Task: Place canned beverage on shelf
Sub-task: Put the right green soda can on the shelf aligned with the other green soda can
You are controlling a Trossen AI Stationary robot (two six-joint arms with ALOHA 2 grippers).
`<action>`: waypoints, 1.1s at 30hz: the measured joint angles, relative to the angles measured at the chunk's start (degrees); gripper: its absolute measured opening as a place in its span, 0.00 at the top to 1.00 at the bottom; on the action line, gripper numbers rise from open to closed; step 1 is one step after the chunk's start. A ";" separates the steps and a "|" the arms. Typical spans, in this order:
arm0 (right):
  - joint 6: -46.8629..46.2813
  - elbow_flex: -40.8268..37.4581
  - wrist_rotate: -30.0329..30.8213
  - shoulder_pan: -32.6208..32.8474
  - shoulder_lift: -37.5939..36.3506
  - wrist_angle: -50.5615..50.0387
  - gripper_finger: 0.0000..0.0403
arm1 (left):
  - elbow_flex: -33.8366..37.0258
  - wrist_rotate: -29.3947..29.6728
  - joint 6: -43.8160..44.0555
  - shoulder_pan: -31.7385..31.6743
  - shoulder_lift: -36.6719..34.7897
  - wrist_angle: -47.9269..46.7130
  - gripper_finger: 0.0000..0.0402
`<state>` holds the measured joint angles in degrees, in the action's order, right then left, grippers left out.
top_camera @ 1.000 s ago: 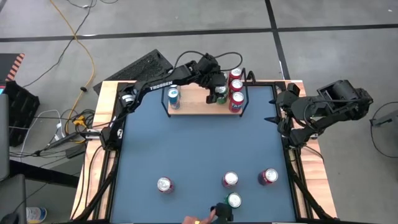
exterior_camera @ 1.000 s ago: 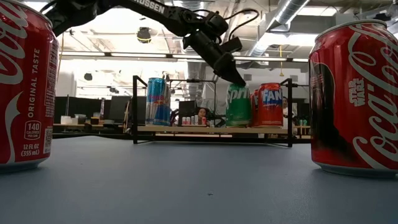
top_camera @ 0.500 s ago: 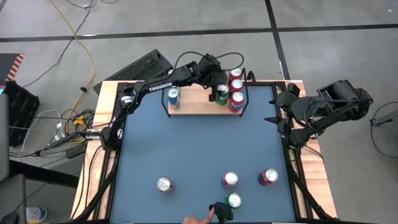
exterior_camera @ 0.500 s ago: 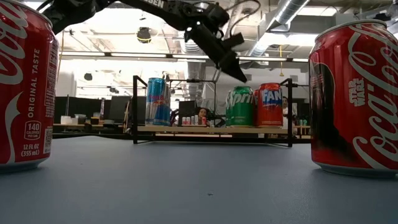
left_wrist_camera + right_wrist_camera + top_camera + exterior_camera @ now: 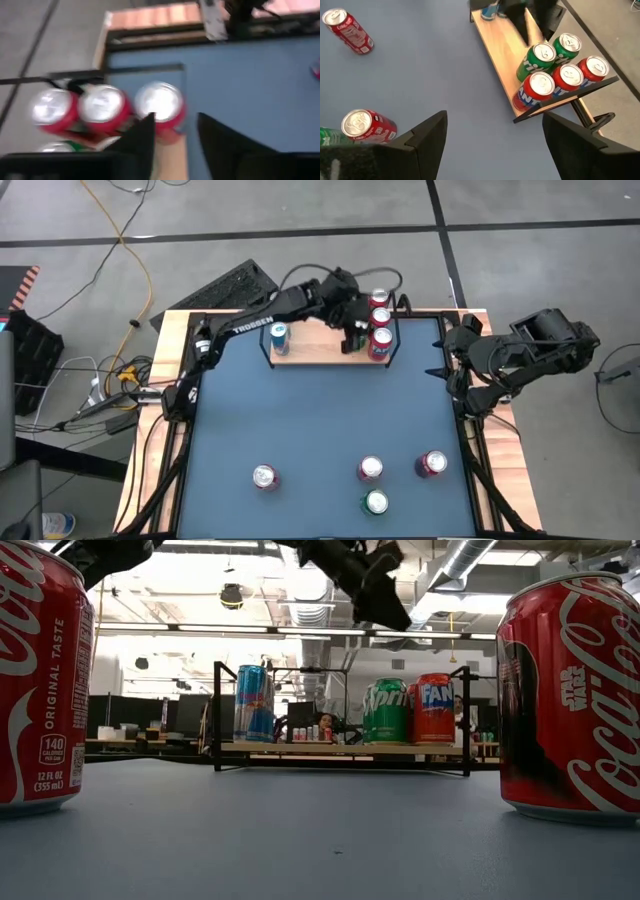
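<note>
The shelf (image 5: pixel 310 346), a light-wood board in a black wire frame, stands at the table's far edge. On it are two blue cans (image 5: pixel 279 335) at the left end and three red cans (image 5: pixel 381 340) with two green cans (image 5: pixel 542 53) at the right end. My left gripper (image 5: pixel 393 612) is closing above the green cans (image 5: pixel 386 712) and clear of them, with nothing between its fingers (image 5: pixel 142 142). My right gripper (image 5: pixel 495 130) waits open at the table's right edge, high up.
On the blue table near the front edge stand loose cans: a red one (image 5: pixel 264 476) at the left, two red ones (image 5: pixel 370 469) (image 5: pixel 431 464) and a green one (image 5: pixel 376 502) to the right. Between them and the shelf the blue top is bare.
My left gripper has risen from the top of the front green can to well above the shelf, drifting a little toward the table's right. The green can stays upright on the board. A person's hand by the green can at the near edge has gone from view.
</note>
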<state>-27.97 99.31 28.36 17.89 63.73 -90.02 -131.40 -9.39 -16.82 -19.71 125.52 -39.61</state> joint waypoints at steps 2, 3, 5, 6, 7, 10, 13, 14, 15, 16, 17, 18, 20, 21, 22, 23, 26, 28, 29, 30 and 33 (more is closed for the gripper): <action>-0.72 0.00 0.00 0.00 0.00 0.00 0.23 | 2.64 -0.90 0.00 1.02 0.04 1.37 0.89; -0.72 0.00 0.00 0.00 0.00 0.00 0.23 | 4.08 -1.90 0.60 1.43 0.04 3.11 0.95; -0.72 0.00 0.00 0.04 0.02 0.00 0.23 | 6.80 -3.51 2.33 1.77 0.04 5.61 0.97; -0.72 0.00 0.01 0.07 0.02 0.00 0.23 | 8.19 -3.41 3.06 1.87 0.04 6.53 0.98; -0.70 0.00 0.02 0.07 0.02 0.00 0.23 | 9.49 -3.39 3.81 1.87 0.04 7.63 0.99; -0.69 0.00 0.00 0.07 0.02 0.00 0.23 | 13.45 -4.65 5.56 1.81 0.04 10.91 1.00; -0.69 0.00 0.02 0.07 0.01 0.00 0.23 | 18.76 -5.54 8.75 1.90 -1.54 17.88 1.00; -0.69 0.00 0.02 0.07 0.01 0.01 0.23 | 21.66 -5.66 9.87 2.01 -3.03 21.17 1.00; -0.67 0.00 0.02 0.07 0.02 0.00 0.23 | 25.05 -5.18 10.27 2.10 -4.96 24.40 1.00; -0.65 0.00 0.02 0.07 0.01 0.01 0.23 | 28.74 -4.09 10.90 2.18 -7.10 27.69 1.00; -0.65 0.00 0.04 0.07 0.01 0.00 0.23 | 32.61 -2.74 11.43 2.23 -9.33 31.42 1.00; -0.62 0.00 0.04 0.07 0.00 0.00 0.23 | 36.43 -2.03 11.75 2.24 -11.19 35.96 1.00; -0.52 0.00 0.06 0.07 0.02 0.00 0.23 | 42.78 -0.79 12.23 2.19 -13.60 44.74 1.00; -0.52 0.00 0.12 0.07 0.02 0.02 0.23 | 44.71 -0.17 11.89 2.19 -14.00 48.05 1.00; -0.52 0.00 0.14 0.07 0.02 0.01 0.23 | 45.87 0.33 10.72 2.23 -14.12 49.65 1.00; -0.52 0.00 0.15 0.07 0.02 0.00 0.23 | 46.22 0.87 9.43 2.32 -14.12 49.61 1.00; -0.52 0.00 0.20 0.04 0.02 0.00 0.23 | 45.73 3.91 8.22 2.41 -13.88 47.59 1.00; -0.54 0.00 0.23 0.04 0.02 0.00 0.23 | 45.69 4.72 9.10 2.19 -13.88 46.54 1.00; -0.54 0.00 0.25 0.04 0.02 0.00 0.23 | 45.77 5.01 9.18 2.10 -13.81 46.49 1.00; -0.54 0.00 0.27 0.04 0.01 0.00 0.23 | 46.18 5.24 9.20 2.02 -13.79 47.09 1.00; -0.54 0.00 0.39 0.04 0.02 0.00 0.23 | 46.22 5.82 10.00 1.73 -13.21 47.12 1.00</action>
<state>-28.51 99.31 28.75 17.93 63.75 -90.02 -85.18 -3.57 -6.81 -17.99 112.31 7.50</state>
